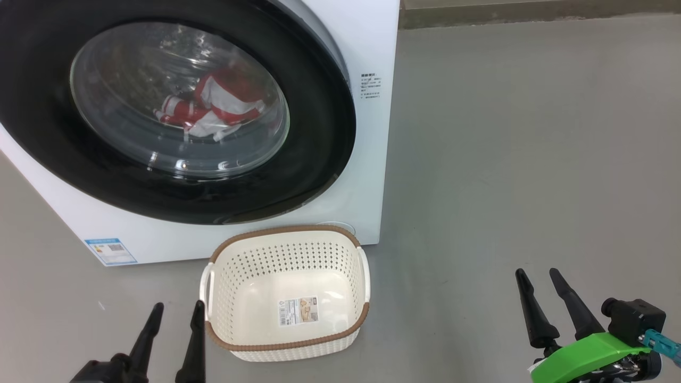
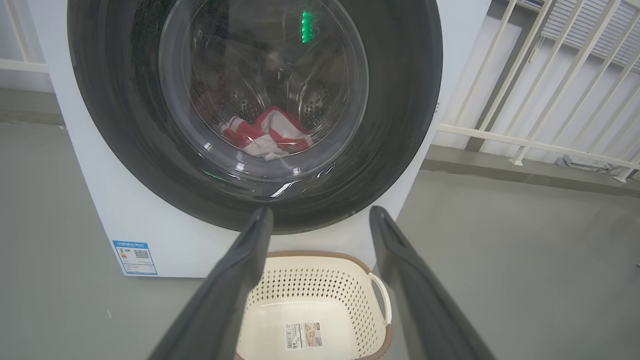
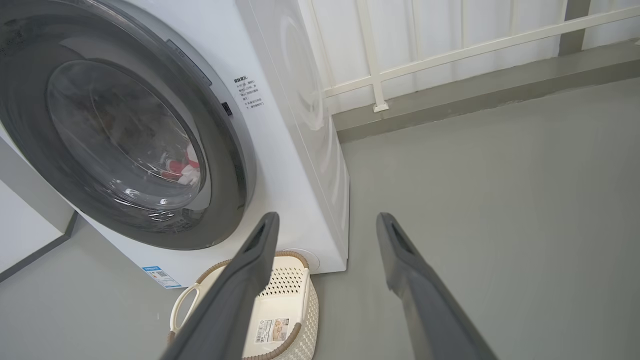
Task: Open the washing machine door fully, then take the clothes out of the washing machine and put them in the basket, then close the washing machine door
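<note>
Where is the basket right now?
In the head view the basket sits on the floor, lower centre, before the washing machine, just right of the left gripper.

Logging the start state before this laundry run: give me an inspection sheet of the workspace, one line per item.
surface: grey floor, smooth.
job's things: white washing machine standing on the floor; washing machine door looks shut; red and white clothes lie in the drum behind the glass; basket empty, on the floor just in front of the machine, sticker on its bottom.
clutter: nothing seen.
grippers: left gripper open, holding nothing, beside the basket's left side; right gripper open, holding nothing, over the floor well to the basket's right.
cables: teal plug on a black connector at the right wrist; no loose cable seen.
surroundings: white railing beyond the machine.
</note>
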You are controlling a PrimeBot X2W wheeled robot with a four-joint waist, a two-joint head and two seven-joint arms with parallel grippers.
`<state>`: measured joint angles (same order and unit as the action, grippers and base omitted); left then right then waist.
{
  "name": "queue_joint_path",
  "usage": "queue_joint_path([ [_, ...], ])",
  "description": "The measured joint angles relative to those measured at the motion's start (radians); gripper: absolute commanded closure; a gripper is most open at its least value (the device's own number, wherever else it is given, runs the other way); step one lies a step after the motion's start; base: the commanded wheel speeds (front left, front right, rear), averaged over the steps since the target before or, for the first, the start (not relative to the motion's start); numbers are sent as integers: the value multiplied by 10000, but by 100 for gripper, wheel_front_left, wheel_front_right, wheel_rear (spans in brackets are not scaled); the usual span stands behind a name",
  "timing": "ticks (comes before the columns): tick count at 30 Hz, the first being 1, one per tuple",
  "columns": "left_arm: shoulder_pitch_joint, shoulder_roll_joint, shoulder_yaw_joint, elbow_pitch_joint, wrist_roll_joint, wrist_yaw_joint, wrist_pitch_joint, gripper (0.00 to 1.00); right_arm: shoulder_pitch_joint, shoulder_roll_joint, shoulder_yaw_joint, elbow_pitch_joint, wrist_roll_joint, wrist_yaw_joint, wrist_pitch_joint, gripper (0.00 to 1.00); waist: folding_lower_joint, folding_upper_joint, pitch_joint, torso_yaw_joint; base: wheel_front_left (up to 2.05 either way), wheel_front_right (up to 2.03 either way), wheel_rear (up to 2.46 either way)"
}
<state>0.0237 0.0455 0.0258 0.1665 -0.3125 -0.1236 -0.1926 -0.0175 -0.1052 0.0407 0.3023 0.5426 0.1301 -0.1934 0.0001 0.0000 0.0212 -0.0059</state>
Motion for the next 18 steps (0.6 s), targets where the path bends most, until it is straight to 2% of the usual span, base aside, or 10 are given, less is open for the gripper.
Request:
queue_joint_path([
  [18,187,0,61,150,1567,-6,-499,0,221,-35,-4,4,-1592,0,-462,0,0,0,-74,-9,0,0,0],
])
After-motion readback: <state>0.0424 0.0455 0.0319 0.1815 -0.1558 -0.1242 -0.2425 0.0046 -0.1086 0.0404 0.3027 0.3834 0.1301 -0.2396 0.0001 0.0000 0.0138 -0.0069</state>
